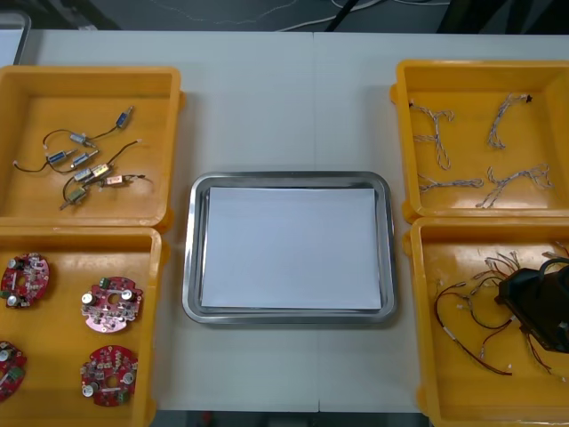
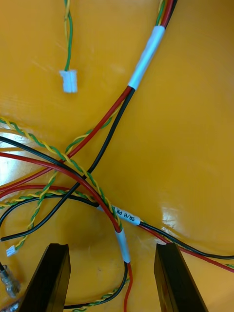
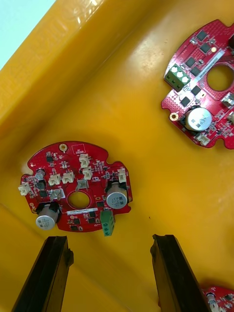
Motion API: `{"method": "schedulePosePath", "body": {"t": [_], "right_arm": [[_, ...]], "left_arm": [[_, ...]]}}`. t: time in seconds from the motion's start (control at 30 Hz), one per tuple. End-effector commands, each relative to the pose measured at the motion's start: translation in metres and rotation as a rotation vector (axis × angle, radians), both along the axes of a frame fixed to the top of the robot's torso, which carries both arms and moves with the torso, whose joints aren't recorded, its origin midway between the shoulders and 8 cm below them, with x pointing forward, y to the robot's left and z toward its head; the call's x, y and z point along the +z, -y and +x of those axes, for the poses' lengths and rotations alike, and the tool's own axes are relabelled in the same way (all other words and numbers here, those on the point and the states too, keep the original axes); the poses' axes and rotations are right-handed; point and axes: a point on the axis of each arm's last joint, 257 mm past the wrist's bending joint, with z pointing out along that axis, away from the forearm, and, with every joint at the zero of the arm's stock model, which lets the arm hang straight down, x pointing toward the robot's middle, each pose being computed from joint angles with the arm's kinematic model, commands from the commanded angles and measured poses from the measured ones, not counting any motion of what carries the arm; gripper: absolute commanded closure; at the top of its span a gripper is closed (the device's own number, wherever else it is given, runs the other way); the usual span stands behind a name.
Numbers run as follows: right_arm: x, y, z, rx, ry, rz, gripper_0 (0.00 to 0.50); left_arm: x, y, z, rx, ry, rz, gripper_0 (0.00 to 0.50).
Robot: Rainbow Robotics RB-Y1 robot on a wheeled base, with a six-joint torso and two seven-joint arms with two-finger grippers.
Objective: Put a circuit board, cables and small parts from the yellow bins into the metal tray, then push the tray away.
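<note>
My right gripper (image 1: 536, 298) is low in the near right yellow bin (image 1: 427, 374), over a tangle of red, black and yellow-green cables (image 1: 471, 325). It stands open (image 2: 113, 275), and a red and black cable with a white sleeve (image 2: 122, 243) runs between its fingers. My left gripper (image 3: 109, 270) is open over the yellow bin (image 3: 146, 136) of round red circuit boards, with nothing between its fingers. One circuit board (image 3: 75, 190) lies just beyond them and another circuit board (image 3: 209, 97) farther off. The metal tray (image 1: 190, 267), white inside, sits mid-table.
The far left bin (image 1: 27, 80) holds several small metal parts (image 1: 84, 165) with black leads. Twisted cables (image 1: 493, 151) lie in the far right bin (image 1: 404, 89). Several circuit boards (image 1: 111, 304) rest in the near left bin (image 1: 151, 267). Bare table lies beyond the tray.
</note>
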Motion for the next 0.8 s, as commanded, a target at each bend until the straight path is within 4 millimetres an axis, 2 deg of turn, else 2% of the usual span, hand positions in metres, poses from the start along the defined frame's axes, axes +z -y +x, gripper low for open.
{"method": "schedulePosePath", "body": {"t": [0.03,0.8], "right_arm": [[-0.011,-0.013,-0.008,-0.01,-0.011,0.036,0.0],[-0.021,-0.019,-0.009,-0.006,0.019,0.051,0.0]], "left_arm": [[-0.013,0.002,-0.004,0.056,0.002,-0.036,0.0],[-0.037,0.007,0.01,0.079,0.004,-0.061,0.0]]}}
